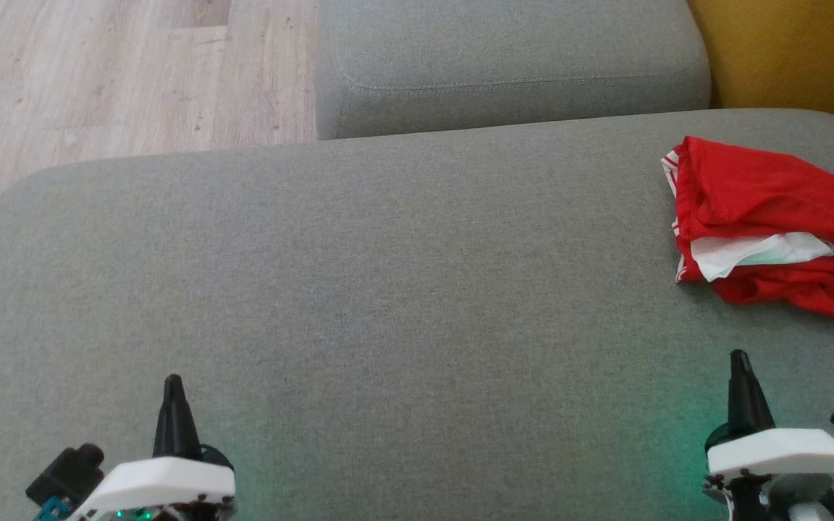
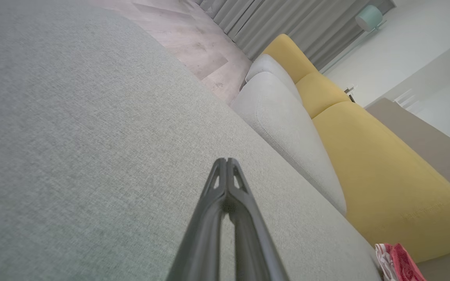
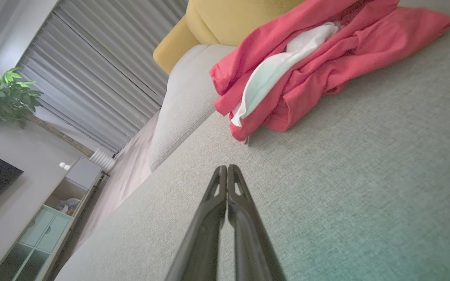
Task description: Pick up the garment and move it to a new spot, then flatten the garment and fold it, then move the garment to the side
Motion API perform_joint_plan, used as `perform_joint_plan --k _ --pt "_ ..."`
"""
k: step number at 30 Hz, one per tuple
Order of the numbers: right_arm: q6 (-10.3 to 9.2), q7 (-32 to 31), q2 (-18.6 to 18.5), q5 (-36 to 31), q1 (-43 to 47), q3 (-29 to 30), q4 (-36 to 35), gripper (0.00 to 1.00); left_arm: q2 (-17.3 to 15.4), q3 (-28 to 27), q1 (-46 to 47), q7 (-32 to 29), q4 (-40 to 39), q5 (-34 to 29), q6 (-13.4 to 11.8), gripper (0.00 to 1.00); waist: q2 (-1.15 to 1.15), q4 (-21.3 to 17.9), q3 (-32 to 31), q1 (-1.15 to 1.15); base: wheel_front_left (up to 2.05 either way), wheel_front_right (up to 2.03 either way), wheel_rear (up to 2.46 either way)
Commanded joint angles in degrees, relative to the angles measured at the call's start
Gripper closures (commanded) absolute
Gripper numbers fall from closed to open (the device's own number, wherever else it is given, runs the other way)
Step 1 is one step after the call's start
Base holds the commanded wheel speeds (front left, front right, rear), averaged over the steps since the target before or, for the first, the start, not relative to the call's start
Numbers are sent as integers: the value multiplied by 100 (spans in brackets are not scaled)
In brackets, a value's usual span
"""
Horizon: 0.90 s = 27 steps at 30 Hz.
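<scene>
Red garment (image 1: pixel 772 217), white lining showing, lies crumpled at 3 o'clock in the head view, on the grey sofa seat (image 1: pixel 388 289) near its right edge. Left hand (image 1: pixel 173 383) at 8 o'clock, fingers pressed together, empty, over the seat. Right hand (image 1: pixel 739 358) at 4 o'clock, fingers pressed together, empty, near the garment but apart from it. Yellow cushion (image 1: pixel 786 51) at 2 o'clock behind the garment. Wood floor (image 1: pixel 98 72) at 10 o'clock.
</scene>
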<state>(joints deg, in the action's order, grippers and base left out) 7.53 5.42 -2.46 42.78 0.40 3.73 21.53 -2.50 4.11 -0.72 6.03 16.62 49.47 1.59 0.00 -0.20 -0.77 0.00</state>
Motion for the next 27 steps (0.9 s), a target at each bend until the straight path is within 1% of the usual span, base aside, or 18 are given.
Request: perform_joint_plan --k 1,27 --pt "-1 -16 -23 141 -335 -29 -231 100 -22 -141 317 -38 -200 107 49 100 0 0 1 0 0 0 0" --pt "-2 -444 -30 1886 -453 83 -420 100 -30 -476 453 -479 -220 1622 246 100 0 8 35 0 0 0 0"
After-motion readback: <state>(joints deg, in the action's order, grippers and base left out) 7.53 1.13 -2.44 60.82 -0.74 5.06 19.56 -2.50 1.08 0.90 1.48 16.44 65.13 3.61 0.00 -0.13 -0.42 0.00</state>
